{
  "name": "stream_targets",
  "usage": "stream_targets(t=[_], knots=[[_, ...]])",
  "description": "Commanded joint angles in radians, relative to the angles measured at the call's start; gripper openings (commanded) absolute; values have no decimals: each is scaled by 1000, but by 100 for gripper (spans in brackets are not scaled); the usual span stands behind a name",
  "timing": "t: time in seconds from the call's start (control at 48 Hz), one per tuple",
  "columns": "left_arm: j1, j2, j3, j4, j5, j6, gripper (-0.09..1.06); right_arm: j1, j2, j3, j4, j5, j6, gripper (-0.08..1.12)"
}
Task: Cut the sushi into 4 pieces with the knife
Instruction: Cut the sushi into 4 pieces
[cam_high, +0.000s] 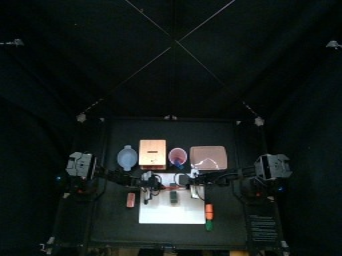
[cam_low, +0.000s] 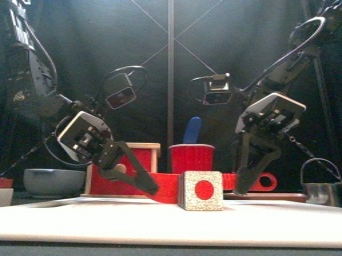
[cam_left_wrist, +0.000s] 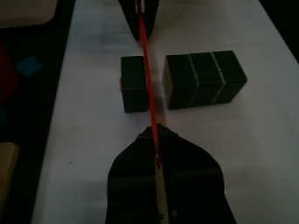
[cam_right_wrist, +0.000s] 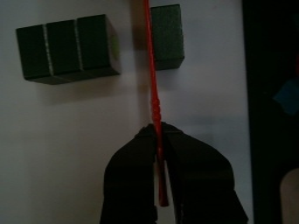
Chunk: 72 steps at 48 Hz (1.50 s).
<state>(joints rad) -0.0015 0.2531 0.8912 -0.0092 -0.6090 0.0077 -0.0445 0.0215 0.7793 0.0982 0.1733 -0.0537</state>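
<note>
The dark green sushi roll lies on the white cutting board (cam_high: 166, 226) in two parts: a single block (cam_left_wrist: 135, 85) and a piece of three joined blocks (cam_left_wrist: 205, 79), with a gap between them. The red knife (cam_left_wrist: 145, 70) stands edge-on in that gap. My left gripper (cam_left_wrist: 152, 133) is shut on one end of the knife, and my right gripper (cam_right_wrist: 156, 131) is shut on the other end. In the right wrist view the three-block piece (cam_right_wrist: 68, 49) and the single block (cam_right_wrist: 169, 35) lie on either side of the blade (cam_right_wrist: 151, 70). The front view shows the roll's end face (cam_low: 202, 190).
Behind the board stand the blue-grey bowl (cam_high: 127, 156), the wooden box (cam_high: 154, 152), the red cup (cam_low: 191, 158) with the blue knife (cam_low: 191, 129), and the pink tray (cam_high: 210, 157). Small toy foods (cam_high: 210, 212) lie just to the board's right, and another (cam_high: 131, 200) lies at its left.
</note>
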Motion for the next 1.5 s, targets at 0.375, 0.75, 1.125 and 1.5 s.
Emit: stream_targets(t=[0.375,0.75,1.125,1.5], knots=[[-14,-186,-44,89,143,0,26,34,-152,-31,6,12,0,5],[-124,-204,-26,86,144,-6,26,110,-169,-12,48,12,0,5],[-129,-118,-57,60,144,-3,26,106,-130,-3,52,-3,0,5],[-156,-114,-61,60,144,-8,26,124,-115,-5,67,-11,0,5]])
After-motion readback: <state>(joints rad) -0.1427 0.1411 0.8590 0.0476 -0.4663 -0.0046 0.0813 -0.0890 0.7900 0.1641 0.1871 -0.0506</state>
